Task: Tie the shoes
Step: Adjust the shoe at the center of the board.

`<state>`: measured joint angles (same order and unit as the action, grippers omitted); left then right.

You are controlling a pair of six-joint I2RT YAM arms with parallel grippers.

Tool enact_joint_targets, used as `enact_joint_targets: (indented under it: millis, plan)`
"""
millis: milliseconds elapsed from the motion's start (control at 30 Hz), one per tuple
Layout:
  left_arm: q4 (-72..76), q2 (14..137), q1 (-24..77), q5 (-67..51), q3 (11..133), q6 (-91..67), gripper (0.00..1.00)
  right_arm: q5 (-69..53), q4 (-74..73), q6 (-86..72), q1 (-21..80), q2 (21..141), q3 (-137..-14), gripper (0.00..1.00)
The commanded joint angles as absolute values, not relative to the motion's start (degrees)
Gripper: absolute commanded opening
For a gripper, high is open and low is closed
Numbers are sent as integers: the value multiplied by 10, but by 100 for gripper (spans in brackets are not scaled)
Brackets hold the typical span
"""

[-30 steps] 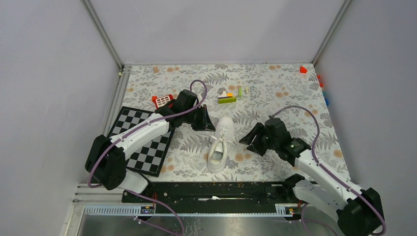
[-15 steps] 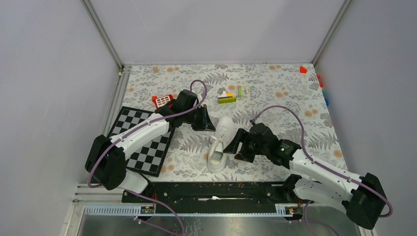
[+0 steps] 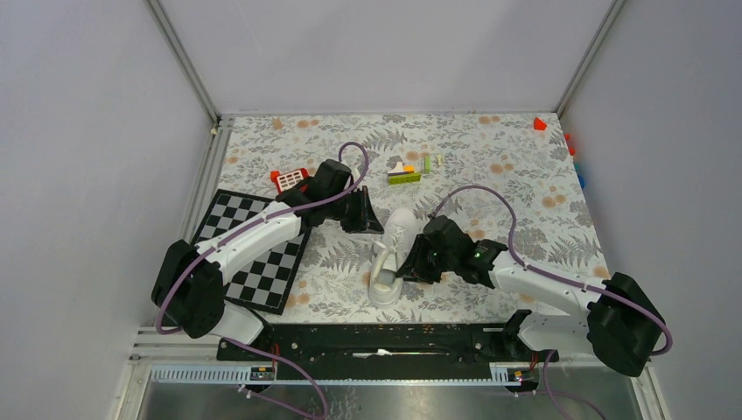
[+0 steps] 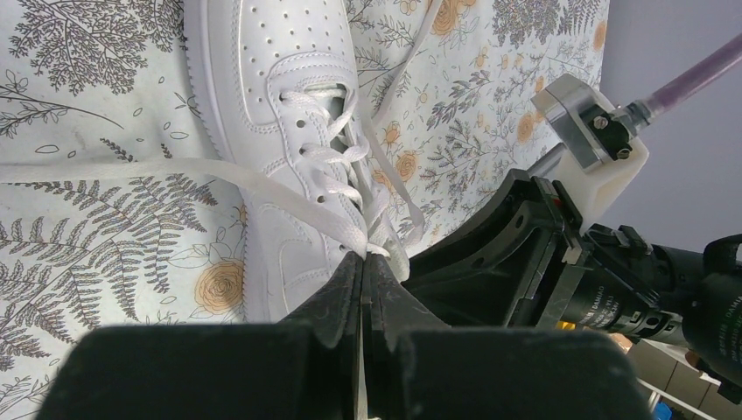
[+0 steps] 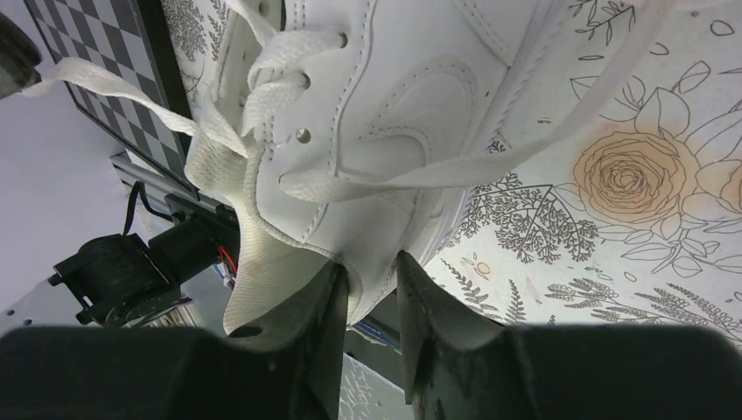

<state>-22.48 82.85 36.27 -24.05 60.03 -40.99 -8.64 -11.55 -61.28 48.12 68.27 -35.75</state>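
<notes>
While the left tool (image 4: 362,262) is clamped tight on a lace (image 4: 219,175) and holds it taut over the bench (image 3: 507,157), the right tool (image 5: 368,276) pinches the side wall of the shoe (image 3: 390,254), which lies mid-bench between both arms — likely to steady it.

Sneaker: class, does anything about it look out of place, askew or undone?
Yes. The sneaker is untied: one lace is pinched in the left gripper and drawn off sideways, while the other lace trails loose over the floral cloth beside it. No knot or bow shows.
</notes>
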Motion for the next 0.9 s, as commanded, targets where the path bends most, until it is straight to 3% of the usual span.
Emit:
enact_joint_targets:
  millis: [0,67,100,433,633,667,767,800,867]
  plan:
    - [-199,814,366,-245,619,-413,0,-77,-108,-596,487,674,-364,23]
    - [-197,810,368,-244,617,-416,0,-69,-128,-580,487,671,-375,4]
    - [-197,810,368,-245,617,-415,0,-65,-143,-571,487,669,-382,0]
    - [-201,804,369,-248,617,-413,0,-32,-299,-472,486,623,-443,0]
    - [-200,813,375,-250,619,-416,0,-36,-317,-465,486,623,-443,0]
    - [-199,814,377,-249,619,-417,0,-31,-321,-468,486,624,-444,2]
    - [-199,813,382,-249,621,-420,0,-17,-327,-479,486,612,-448,39]
    - [-199,811,384,-247,621,-420,0,-10,-326,-485,486,605,-448,46]
    - [-199,808,387,-246,623,-423,0,18,-331,-499,486,585,-448,50]
